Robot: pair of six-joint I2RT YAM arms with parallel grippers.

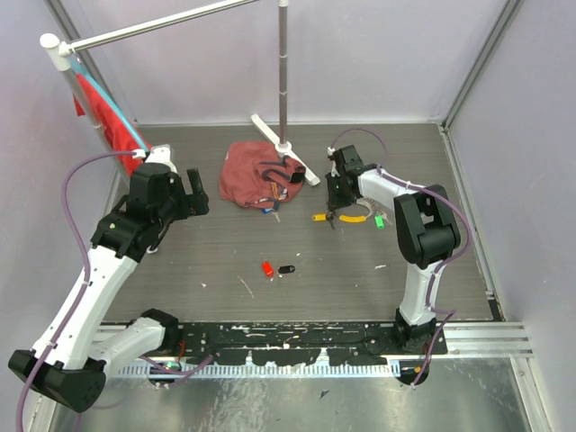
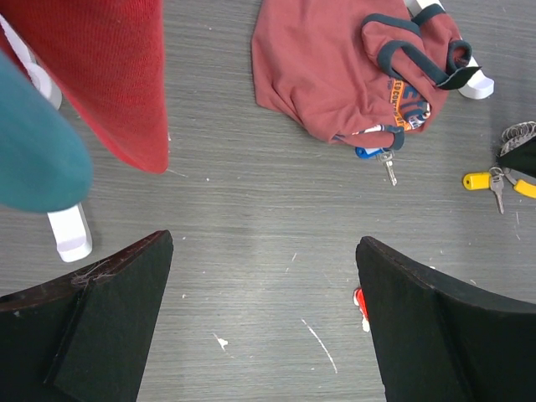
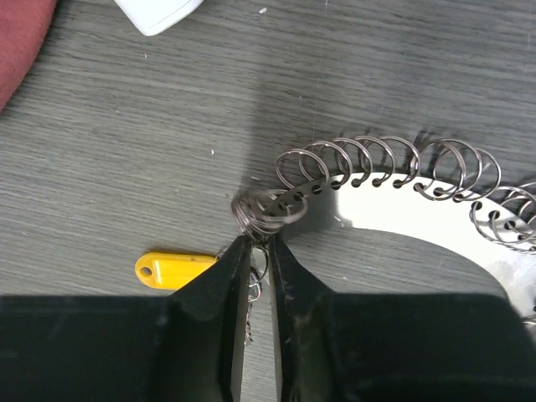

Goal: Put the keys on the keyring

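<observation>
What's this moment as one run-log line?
left fingers: open above table | right fingers: closing on wire coil at keyring end | red key, black key: loose on table

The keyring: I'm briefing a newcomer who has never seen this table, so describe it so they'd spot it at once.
Find the metal pole stand at the back centre, then look right of its white foot, where the right gripper points down. At its jaws lies the keyring: a silvery arc of spring-like wire coils, unlike the flat yellow-tagged key beside it.
</observation>
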